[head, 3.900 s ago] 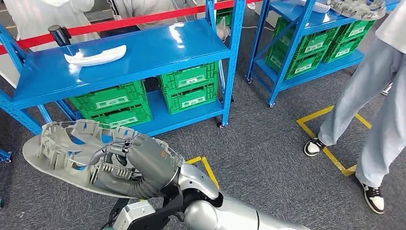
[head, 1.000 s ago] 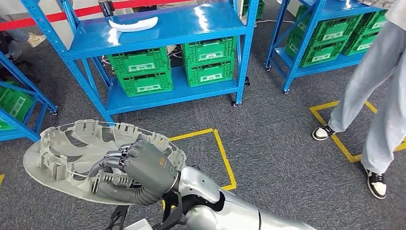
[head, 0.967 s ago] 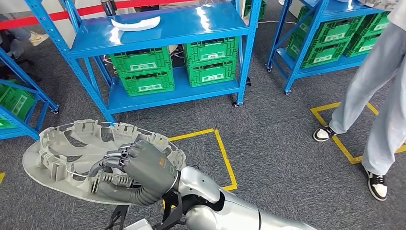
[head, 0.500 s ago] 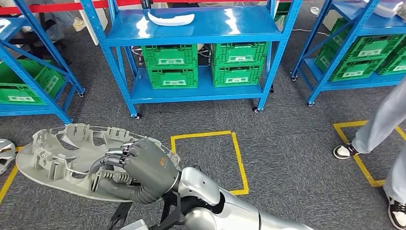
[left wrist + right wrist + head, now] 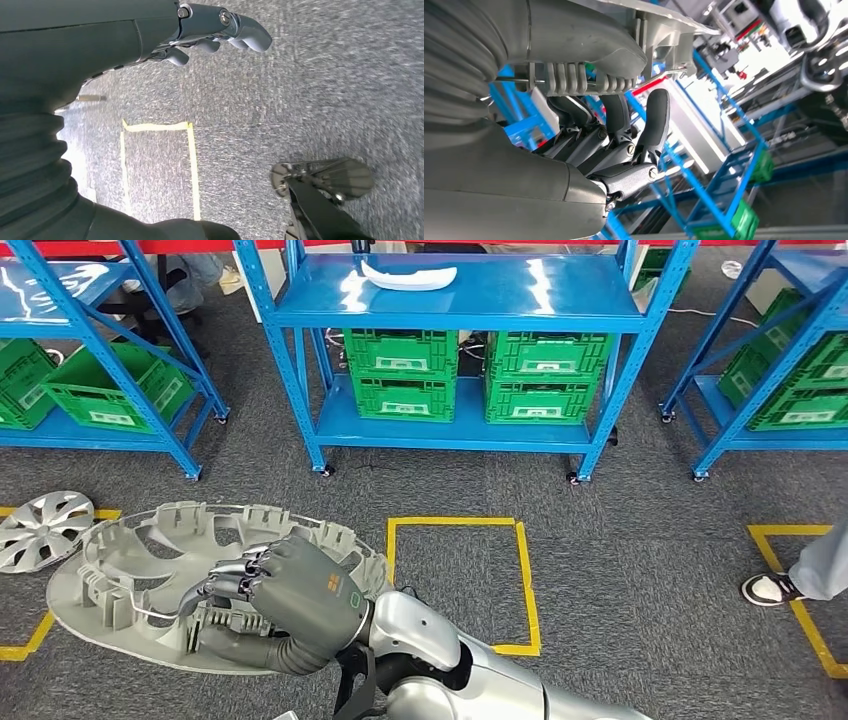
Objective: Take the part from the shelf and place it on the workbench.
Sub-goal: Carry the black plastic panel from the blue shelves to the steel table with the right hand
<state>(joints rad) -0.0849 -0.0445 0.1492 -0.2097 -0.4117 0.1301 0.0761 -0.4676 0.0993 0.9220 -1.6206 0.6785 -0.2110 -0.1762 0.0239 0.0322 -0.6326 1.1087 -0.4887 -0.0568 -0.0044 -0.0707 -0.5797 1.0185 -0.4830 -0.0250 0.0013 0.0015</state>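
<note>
Right hand (image 5: 300, 595) grips grey ribbed oval part (image 5: 140, 560).

The left hand (image 5: 220, 32) hangs over grey carpet (image 5: 325, 90) holding nothing, its fingers (image 5: 250, 35) loosely curled and apart, with a square of yellow tape (image 5: 192, 150) on the floor and a silver hubcap (image 5: 345, 177) lying flat on the carpet.

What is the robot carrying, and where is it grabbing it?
Its right hand grips a big grey ribbed plastic part by its near rim. The left hand holds nothing.
</note>
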